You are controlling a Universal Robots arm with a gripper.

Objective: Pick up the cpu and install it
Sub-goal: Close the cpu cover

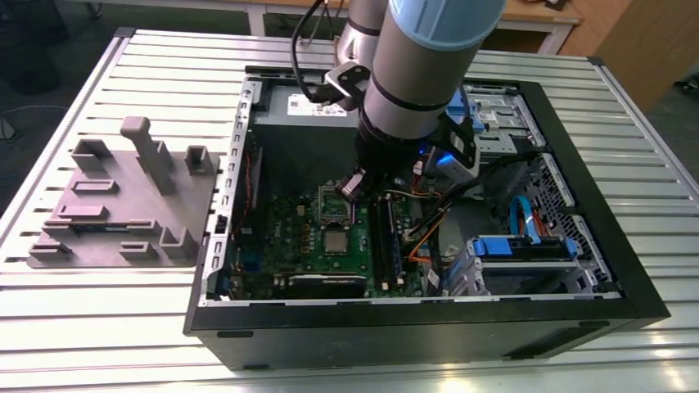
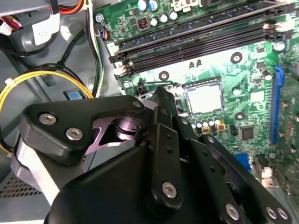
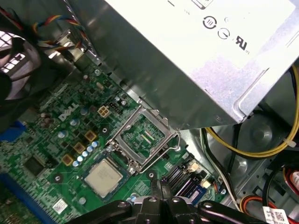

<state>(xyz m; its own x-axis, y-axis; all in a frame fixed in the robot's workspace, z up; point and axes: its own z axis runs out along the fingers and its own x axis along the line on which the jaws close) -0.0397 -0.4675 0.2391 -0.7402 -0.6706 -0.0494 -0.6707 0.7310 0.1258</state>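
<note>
While the arm hangs low inside the open computer case (image 1: pixel 644 311), the cpu (image 3: pixel 103 177) lies flat on the green motherboard (image 3: pixel 42 154), in the open socket (image 3: pixel 142 137) with its metal frame lifted. So the chip looks already picked up and put in; closing the frame seems left to do. The gripper (image 3: pixel 161 193) hovers near the board with nothing in it, and its fingers look pressed together. In both wrist views the cpu (image 2: pixel 204 99) sits a little way ahead of the fingertips, not touching them.
</note>
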